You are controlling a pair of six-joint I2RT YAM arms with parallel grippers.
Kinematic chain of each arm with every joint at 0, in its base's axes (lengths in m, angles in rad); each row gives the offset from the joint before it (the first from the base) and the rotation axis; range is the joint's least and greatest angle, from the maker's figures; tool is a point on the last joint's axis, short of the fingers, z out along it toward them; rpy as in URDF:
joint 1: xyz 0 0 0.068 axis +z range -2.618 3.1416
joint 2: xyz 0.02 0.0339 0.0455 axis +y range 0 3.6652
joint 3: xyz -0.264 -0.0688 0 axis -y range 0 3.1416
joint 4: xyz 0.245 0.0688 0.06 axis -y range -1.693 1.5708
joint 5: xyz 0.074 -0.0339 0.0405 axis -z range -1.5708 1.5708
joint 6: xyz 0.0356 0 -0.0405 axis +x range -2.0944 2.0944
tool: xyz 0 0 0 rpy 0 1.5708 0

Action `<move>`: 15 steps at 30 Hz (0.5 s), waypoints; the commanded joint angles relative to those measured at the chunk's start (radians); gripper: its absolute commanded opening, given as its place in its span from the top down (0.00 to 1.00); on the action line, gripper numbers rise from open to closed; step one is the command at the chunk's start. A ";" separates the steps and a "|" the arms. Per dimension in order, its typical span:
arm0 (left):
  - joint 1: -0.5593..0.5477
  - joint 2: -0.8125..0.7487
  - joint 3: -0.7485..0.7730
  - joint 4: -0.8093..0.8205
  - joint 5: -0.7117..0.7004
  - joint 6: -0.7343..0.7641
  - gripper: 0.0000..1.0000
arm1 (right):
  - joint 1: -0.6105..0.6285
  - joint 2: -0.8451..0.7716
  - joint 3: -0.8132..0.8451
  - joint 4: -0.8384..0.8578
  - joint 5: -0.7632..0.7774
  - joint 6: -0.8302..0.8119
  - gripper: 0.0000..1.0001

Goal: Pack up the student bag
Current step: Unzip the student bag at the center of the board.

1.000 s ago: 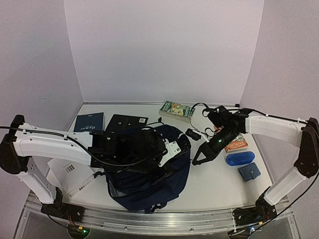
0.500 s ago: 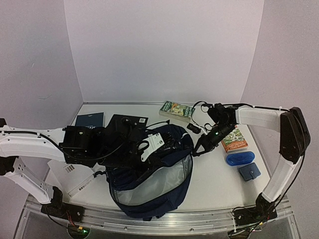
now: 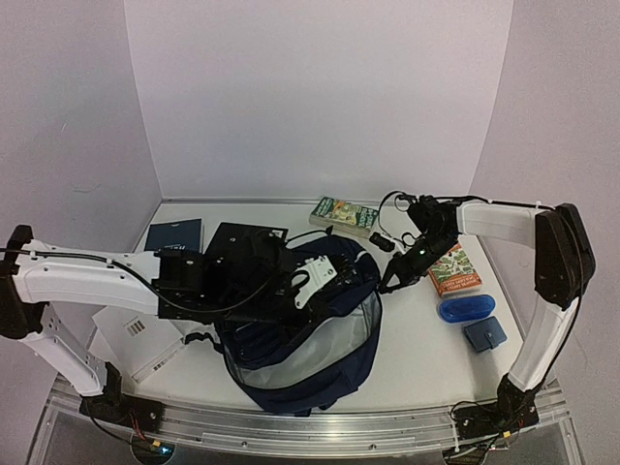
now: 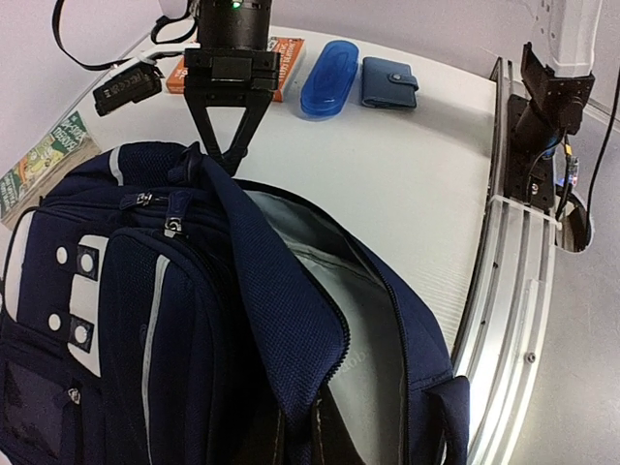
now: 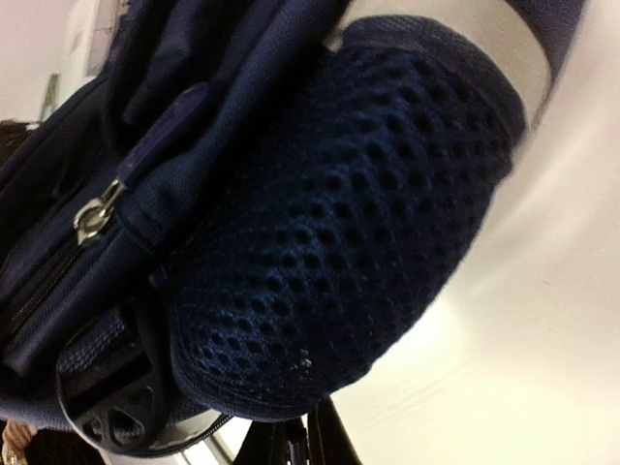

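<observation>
**Top external view.** The student bag (image 3: 341, 281) is lying at the middle of the table (image 3: 426, 358). Its long axis is running from the near edge toward the far right, and its grey-lined mouth is gaping upward. Its upper flap is being clamped by the left gripper (image 3: 295, 291), jaws together on the fabric. The right gripper (image 3: 390, 283) is being shown at the bag's far-right end, with the bag lying to its left.

**Left wrist view.** The right gripper's fingers are being seen drawn together to a point that is touching the bag's top loop. Whether any fabric is being pinched cannot be told. The blue case (image 4: 329, 77) and the wallet (image 4: 389, 82) are lying beyond it, so the right arm is being judged the nearer for fetching them.

**Right wrist view.** The bag's mesh padding, a zipper and a black buckle are being framed, just beside the closed fingertips.
</observation>
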 commanded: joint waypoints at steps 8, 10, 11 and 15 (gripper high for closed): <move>0.062 0.259 0.207 0.121 0.124 0.026 0.89 | -0.076 -0.052 -0.001 0.026 0.333 -0.021 0.39; 0.073 0.280 0.217 0.110 0.124 -0.018 0.70 | -0.083 -0.061 -0.001 0.026 0.353 -0.027 0.30; 0.088 0.285 0.220 0.102 0.131 -0.038 0.60 | -0.084 -0.063 -0.001 0.026 0.365 -0.031 0.25; 0.134 0.243 0.187 0.107 0.143 -0.141 0.35 | -0.084 -0.074 0.016 0.025 0.378 -0.027 0.14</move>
